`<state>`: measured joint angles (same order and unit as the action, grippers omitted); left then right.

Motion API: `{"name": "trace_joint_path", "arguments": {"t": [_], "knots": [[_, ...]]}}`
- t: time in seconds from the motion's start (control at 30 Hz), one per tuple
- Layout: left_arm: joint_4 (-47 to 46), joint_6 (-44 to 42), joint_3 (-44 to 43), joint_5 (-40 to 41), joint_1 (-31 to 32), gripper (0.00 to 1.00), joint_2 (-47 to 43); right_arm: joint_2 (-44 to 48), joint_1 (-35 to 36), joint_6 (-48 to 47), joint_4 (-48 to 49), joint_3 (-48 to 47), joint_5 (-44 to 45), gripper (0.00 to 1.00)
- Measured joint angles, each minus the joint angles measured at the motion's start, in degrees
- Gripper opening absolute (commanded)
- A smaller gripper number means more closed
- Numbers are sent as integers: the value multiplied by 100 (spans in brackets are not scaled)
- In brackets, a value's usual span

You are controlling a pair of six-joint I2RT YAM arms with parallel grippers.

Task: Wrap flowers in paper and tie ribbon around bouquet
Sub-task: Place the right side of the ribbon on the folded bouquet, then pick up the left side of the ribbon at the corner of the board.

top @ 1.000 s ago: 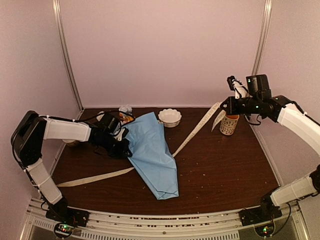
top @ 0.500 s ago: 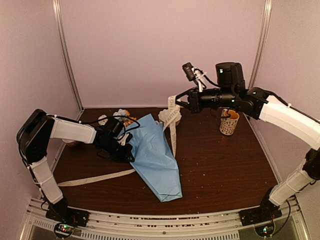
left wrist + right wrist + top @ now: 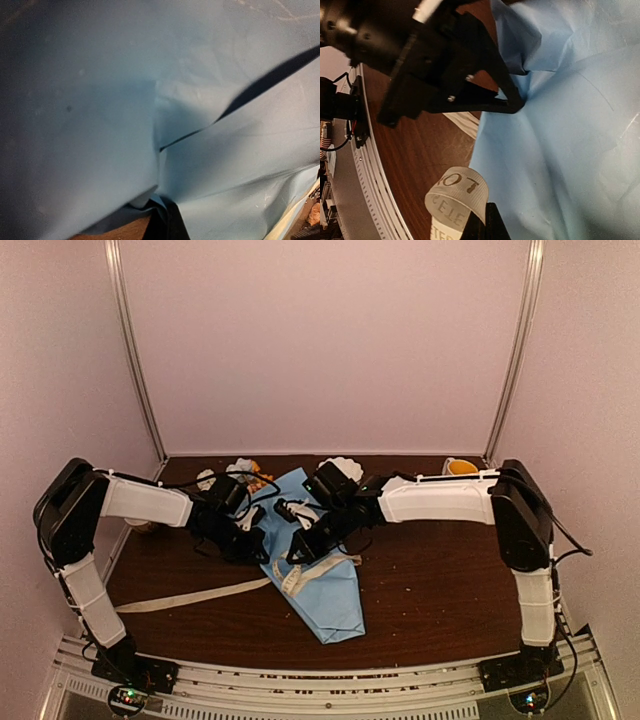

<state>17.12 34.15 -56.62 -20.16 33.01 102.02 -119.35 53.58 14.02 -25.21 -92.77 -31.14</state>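
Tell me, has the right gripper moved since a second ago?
Yes. The right gripper swung left, from beside the cup at the far right to over the paper mid-table, bringing the ribbon along.

The right gripper [image 3: 300, 552] has swung in from well to the right of the paper [image 3: 335, 595] and now sits over its middle, clamped on the ribbon [image 3: 293, 578]. The ribbon's far end, earlier stretched out right of the paper, now lies looped on it.
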Motion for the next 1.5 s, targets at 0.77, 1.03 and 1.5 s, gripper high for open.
{"name": "trace_joint_path", "arguments": {"t": [0.77, 1.03, 1.5], "knots": [[1056, 396, -221, 1075, -166, 73, -1220, -634, -26, 306, -614, -275, 444, 0], [1967, 1729, 938, 2017, -817, 69, -3331, -634, -24, 337, -413, -138, 444, 0], [5281, 5383, 1193, 3637, -1399, 86, -3797, -501, -24, 330, 66, 260, 437, 0]]}}
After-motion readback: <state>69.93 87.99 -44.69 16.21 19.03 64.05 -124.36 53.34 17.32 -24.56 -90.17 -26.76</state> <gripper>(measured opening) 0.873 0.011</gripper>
